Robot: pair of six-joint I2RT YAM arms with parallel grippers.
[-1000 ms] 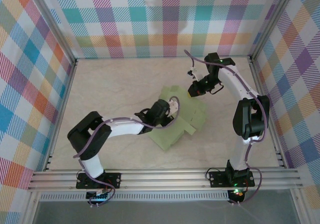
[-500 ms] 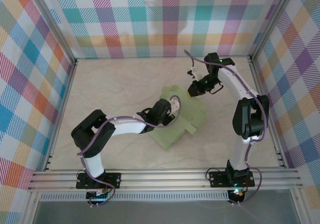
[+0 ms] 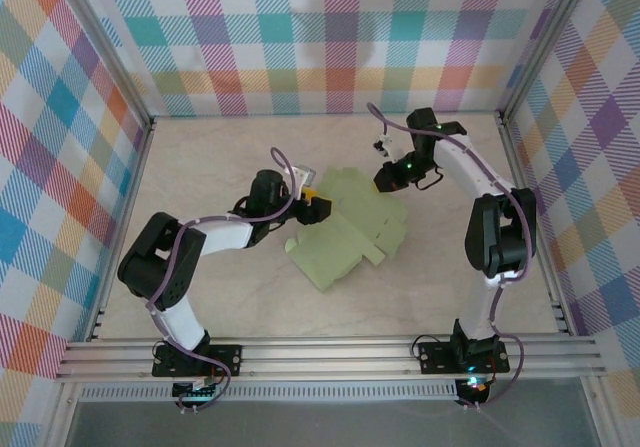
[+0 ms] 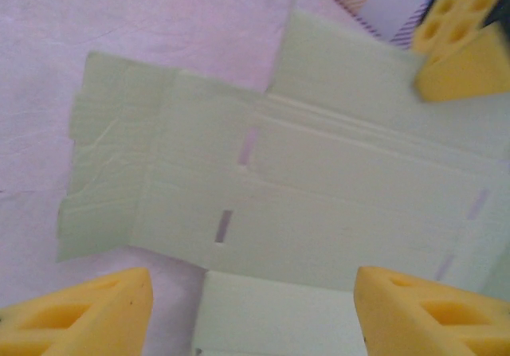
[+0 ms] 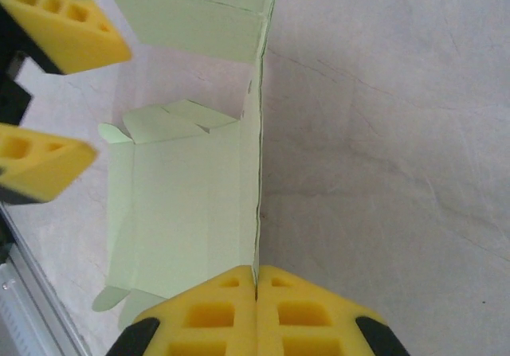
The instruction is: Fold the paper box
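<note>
The paper box (image 3: 345, 227) is a pale green cut-out sheet lying mostly flat in the middle of the table, flaps spread. My right gripper (image 3: 385, 180) is at its far right edge. In the right wrist view this gripper (image 5: 256, 288) is shut on the thin raised edge of the sheet (image 5: 183, 205). My left gripper (image 3: 311, 201) hovers at the sheet's far left edge. In the left wrist view it (image 4: 255, 316) stands open, its yellow fingers wide apart above the sheet (image 4: 319, 189) and gripping nothing.
Checkered walls enclose the beige table (image 3: 220, 157) on three sides. An aluminium rail (image 3: 330, 352) runs along the near edge by the arm bases. Bare table lies left of and behind the sheet.
My left gripper has drawn back from over the sheet's middle to its far left edge, uncovering the sheet. The right gripper has kept its hold and barely moved.
</note>
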